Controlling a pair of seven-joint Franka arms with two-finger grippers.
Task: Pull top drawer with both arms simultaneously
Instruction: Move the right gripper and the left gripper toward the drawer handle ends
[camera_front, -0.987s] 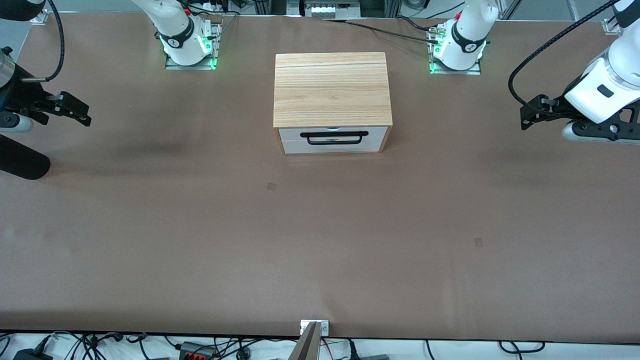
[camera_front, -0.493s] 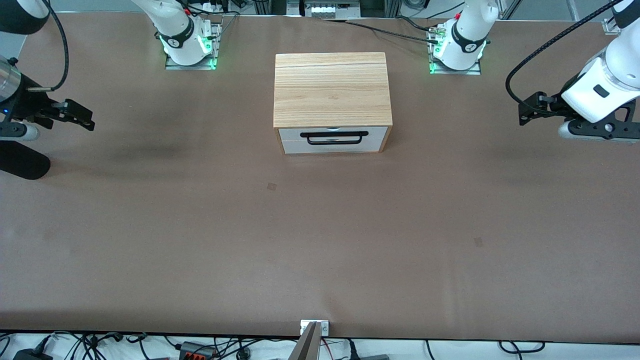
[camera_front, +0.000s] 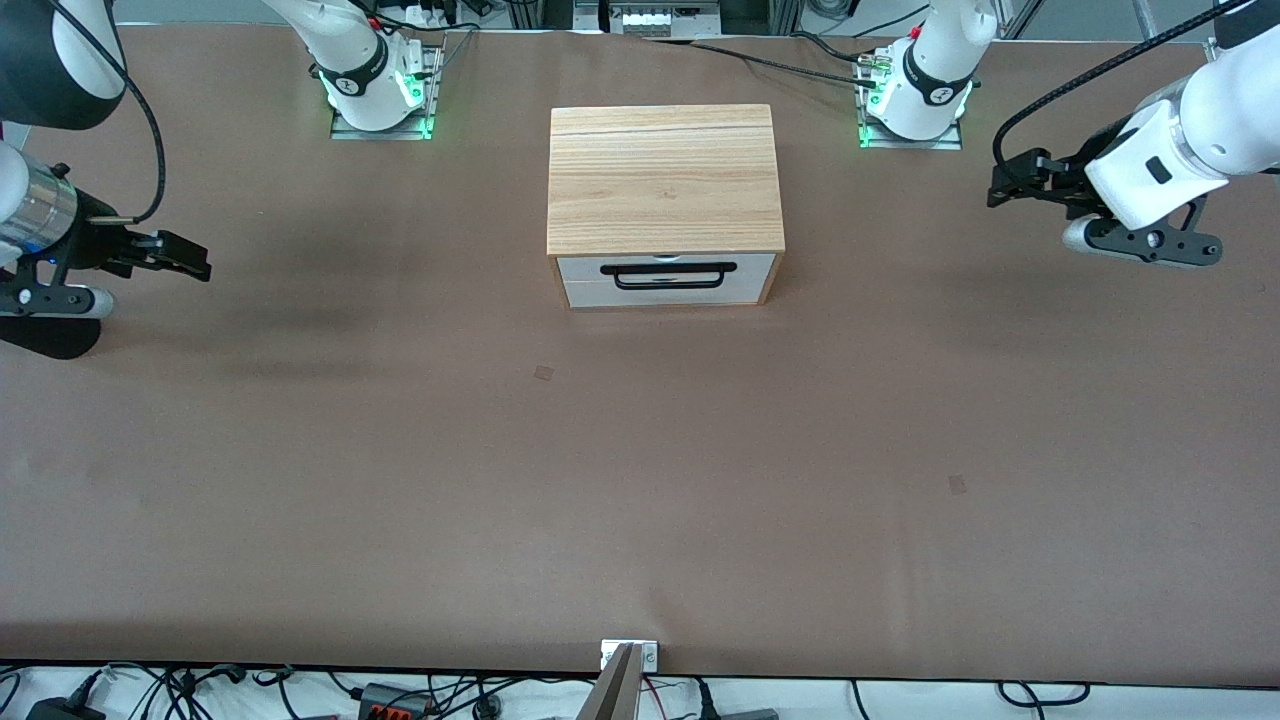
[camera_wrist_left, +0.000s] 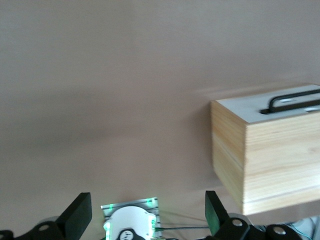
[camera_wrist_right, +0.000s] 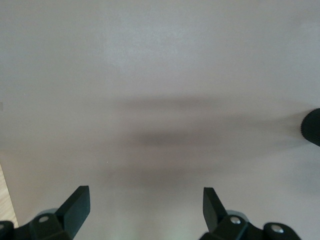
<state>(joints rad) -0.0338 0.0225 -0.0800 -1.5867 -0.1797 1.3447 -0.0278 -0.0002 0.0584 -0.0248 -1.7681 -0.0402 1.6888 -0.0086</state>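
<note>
The top drawer (camera_front: 750, 268) is shut in the light wooden cabinet (camera_front: 665, 180); its white front carries a long black bar handle (camera_front: 668, 267). My left gripper (camera_front: 996, 186) hangs open and empty over the table toward the left arm's end, apart from the cabinet. In the left wrist view its gripper (camera_wrist_left: 146, 215) is wide open, with the cabinet (camera_wrist_left: 270, 160) and the handle (camera_wrist_left: 292, 99) off to one side. My right gripper (camera_front: 198, 264) hangs open and empty over the right arm's end; the right wrist view (camera_wrist_right: 145, 207) shows only bare table between its fingers.
The brown table (camera_front: 640, 480) spreads wide around the cabinet. The arm bases (camera_front: 375, 85) (camera_front: 915, 90) stand at the table edge farthest from the front camera, with cables beside them. A small metal bracket (camera_front: 630, 655) sits at the nearest edge.
Both grippers have moved inward toward the cabinet, the left one also toward the arm bases. Both stay open. The drawer has not moved.
</note>
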